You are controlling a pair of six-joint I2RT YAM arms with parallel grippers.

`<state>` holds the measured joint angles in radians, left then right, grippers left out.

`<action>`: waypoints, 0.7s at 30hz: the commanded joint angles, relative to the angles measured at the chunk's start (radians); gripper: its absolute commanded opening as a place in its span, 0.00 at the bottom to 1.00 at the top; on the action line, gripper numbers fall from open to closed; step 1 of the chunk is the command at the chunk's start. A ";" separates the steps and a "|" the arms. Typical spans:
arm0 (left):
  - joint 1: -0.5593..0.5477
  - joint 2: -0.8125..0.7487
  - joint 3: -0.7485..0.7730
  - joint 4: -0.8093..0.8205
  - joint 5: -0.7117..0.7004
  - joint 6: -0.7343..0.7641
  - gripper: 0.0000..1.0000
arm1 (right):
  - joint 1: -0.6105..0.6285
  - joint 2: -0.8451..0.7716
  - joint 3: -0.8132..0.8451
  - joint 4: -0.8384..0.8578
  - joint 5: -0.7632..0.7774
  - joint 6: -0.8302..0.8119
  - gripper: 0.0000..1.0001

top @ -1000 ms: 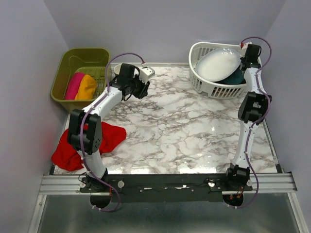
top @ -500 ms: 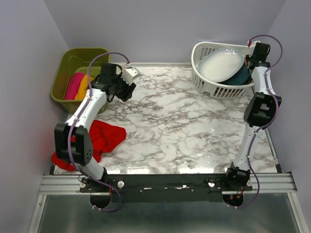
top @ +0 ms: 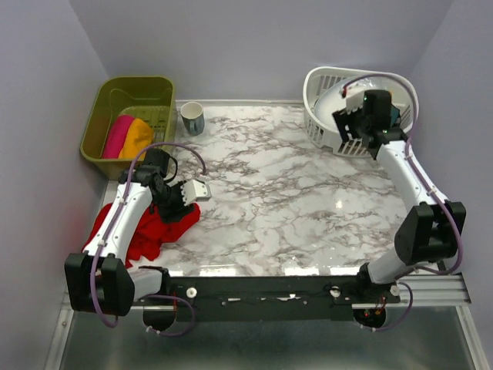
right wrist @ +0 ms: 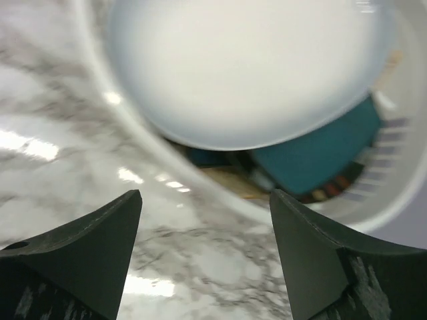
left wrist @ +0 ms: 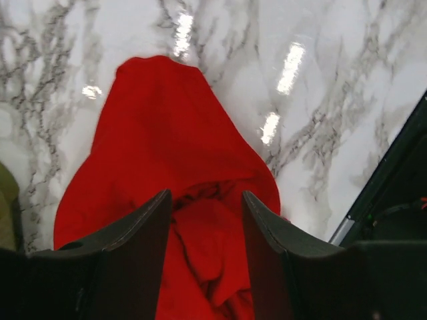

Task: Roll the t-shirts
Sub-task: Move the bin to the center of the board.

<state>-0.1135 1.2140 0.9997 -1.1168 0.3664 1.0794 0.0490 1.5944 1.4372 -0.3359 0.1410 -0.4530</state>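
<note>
- The red t-shirt [top: 146, 227] lies in a crumpled heap at the near-left corner of the marble tabletop [top: 293, 193]. It is neither spread flat nor rolled, so I judge this one is all yet to do.
- The left gripper [left wrist: 203, 227] hangs right over that heap with its claw spread and only cloth showing below the gap. Whether the fingertips touch the cloth, I cannot tell. It looks set for a first grab, probably to pull the shirt out flat.
- A mug [top: 192, 118] stands at the far edge, towards the left corner.
- The green bin [top: 131, 81] sits just off the far-left corner. It holds the magenta t-shirt [top: 117, 135] and the orange t-shirt [top: 137, 139] side by side as compact bundles. They look rolled and put away, so about two of three seem done.
- The right gripper [right wrist: 203, 220] hovers at the far-right corner over the near rim of the white basket [top: 320, 77], its claw spread wide and pinching nothing.
- That basket holds a white plate [right wrist: 247, 67] leaning over a teal item [right wrist: 320, 153], and no shirt shows in it.
</note>
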 commanded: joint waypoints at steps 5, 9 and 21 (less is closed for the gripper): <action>-0.002 0.068 -0.107 -0.019 -0.030 0.165 0.56 | 0.157 -0.132 -0.225 -0.104 -0.311 -0.006 0.86; -0.003 0.143 -0.159 0.110 -0.075 0.149 0.54 | 0.158 -0.113 -0.141 -0.193 -0.302 -0.022 0.86; -0.097 0.335 -0.133 0.196 -0.107 0.072 0.05 | 0.189 -0.079 -0.107 -0.135 -0.394 0.103 0.85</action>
<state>-0.1745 1.5467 0.8768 -0.9607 0.2520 1.1065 0.2192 1.5139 1.2987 -0.4828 -0.2062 -0.4217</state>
